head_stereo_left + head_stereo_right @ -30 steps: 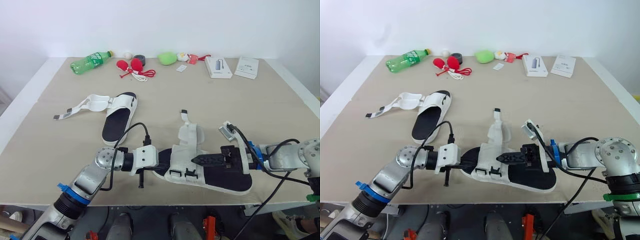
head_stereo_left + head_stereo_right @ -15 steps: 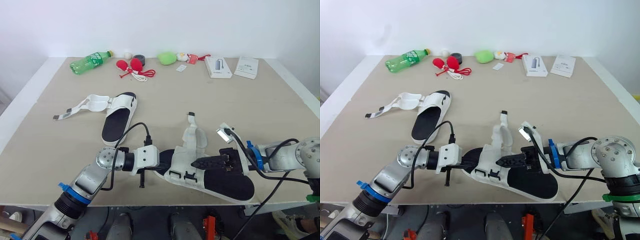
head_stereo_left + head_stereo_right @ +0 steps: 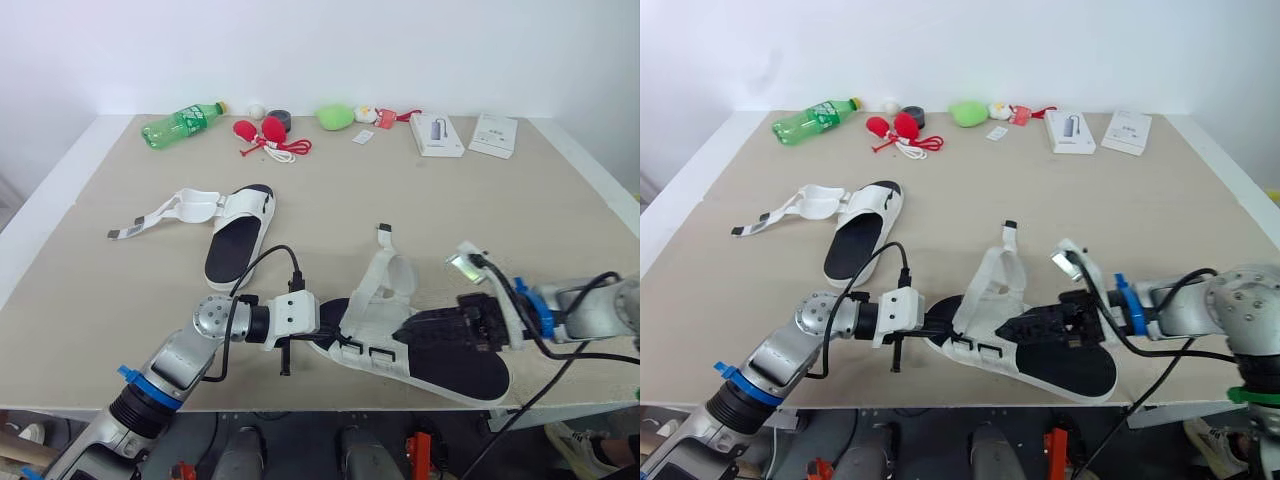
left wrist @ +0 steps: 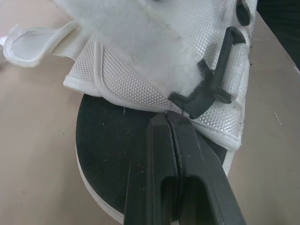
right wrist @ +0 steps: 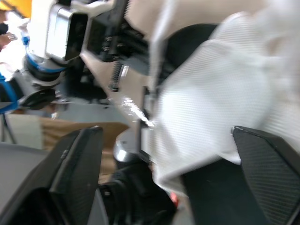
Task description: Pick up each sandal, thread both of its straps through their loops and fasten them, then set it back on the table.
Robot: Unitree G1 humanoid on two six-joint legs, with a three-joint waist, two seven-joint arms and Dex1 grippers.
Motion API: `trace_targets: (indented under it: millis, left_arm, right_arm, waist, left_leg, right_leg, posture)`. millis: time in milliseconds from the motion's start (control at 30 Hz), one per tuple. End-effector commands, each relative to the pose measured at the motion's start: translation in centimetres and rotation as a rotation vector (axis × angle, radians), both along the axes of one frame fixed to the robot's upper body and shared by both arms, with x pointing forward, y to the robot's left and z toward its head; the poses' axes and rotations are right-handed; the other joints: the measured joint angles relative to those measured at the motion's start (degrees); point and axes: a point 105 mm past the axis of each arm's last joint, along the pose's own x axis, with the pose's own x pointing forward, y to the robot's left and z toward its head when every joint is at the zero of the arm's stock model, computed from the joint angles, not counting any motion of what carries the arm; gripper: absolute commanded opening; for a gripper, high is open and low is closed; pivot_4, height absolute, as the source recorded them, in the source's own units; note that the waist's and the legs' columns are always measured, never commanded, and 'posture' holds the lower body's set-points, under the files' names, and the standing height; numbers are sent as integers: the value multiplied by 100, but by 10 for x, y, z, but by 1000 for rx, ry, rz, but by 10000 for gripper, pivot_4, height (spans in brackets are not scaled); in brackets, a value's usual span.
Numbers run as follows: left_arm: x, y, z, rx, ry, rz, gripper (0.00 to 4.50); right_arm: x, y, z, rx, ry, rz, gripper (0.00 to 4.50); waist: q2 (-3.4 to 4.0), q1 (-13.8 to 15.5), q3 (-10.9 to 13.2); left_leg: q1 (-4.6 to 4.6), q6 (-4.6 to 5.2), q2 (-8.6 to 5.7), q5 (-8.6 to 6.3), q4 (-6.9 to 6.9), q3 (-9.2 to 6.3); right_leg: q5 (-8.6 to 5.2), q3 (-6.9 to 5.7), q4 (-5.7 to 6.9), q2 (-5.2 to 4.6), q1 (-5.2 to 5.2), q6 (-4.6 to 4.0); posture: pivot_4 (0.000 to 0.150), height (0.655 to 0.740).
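The beige table (image 3: 520,200) carries the sandal (image 3: 450,365) at its front edge. The left gripper (image 4: 166,119) is pressed together at the toe, against the upper's hem. The right gripper (image 5: 164,140) is spread beside the upstanding strap (image 3: 380,275). It should pinch near the tip and feed squarely into the loops (image 3: 370,352). Farther back lies the other sandal (image 3: 238,235), unfastened.

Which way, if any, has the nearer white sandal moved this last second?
Yes. The white fabric sandal with a black sole has shifted toward the beige table's near edge, its right end now almost reaching it.
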Motion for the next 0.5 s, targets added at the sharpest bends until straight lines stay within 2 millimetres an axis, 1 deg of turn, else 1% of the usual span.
trace_targets:
  millis: [33,67,100,267,367,400,433,500]
  left_arm:
    - [1,10,-25,95,56,40,0]
    - [1,10,-25,95,57,40,0]
    - [1,10,-25,95,57,40,0]
    - [2,10,-25,97,55,32,0]
    - [3,10,-24,95,54,32,0]
    - [3,10,-24,96,53,29,0]
    - [3,10,-24,96,52,27,0]
    - [3,10,-23,94,51,26,0]
  right_arm:
    - [18,-24,14,-132,-322,-5,44464]
    - [21,-31,13,-201,-450,40,44464]
    - [22,-36,11,-250,-541,95,44464]
    - [9,-37,-9,-310,-761,294,44464]
    - [14,-34,-14,-327,-879,312,44464]
    - [15,-30,-14,-304,-911,315,44464]
    - [16,-26,-13,-286,-933,310,44464]
    - [20,-23,-18,-297,-963,311,44464]
  waist:
    - [4,4,-2]
    - [6,9,-3]
    - [6,8,-3]
    - [11,-1,-8]
    - [12,-7,-9]
    - [11,-8,-9]
    - [11,-9,-8]
    - [10,-11,-8]
  left_leg:
    - [0,0,0,0,0,0]
    - [1,0,0,0,0,1]
    - [0,-1,-1,-1,0,3]
    - [10,-5,0,-2,-1,15]
    - [11,-7,0,0,2,15]
    - [13,-9,0,1,3,16]
    - [13,-10,0,1,6,15]
    - [14,-11,0,3,8,15]
  right_leg:
    - [0,0,0,0,0,0]
    - [0,0,0,0,-1,1]
    - [-1,-1,0,-2,-2,2]
    - [-3,-1,0,-6,1,4]
    - [-2,-1,0,-6,2,5]
    - [-2,-1,0,-6,5,5]
    - [-2,-1,0,-6,6,5]
    - [-2,0,0,-6,8,5]
  posture:
    - [1500,7400]
    - [1500,7400]
    - [1500,7400]
    - [1500,7400]
    - [1500,7400]
    - [1500,7400]
    - [1500,7400]
    - [1500,7400]
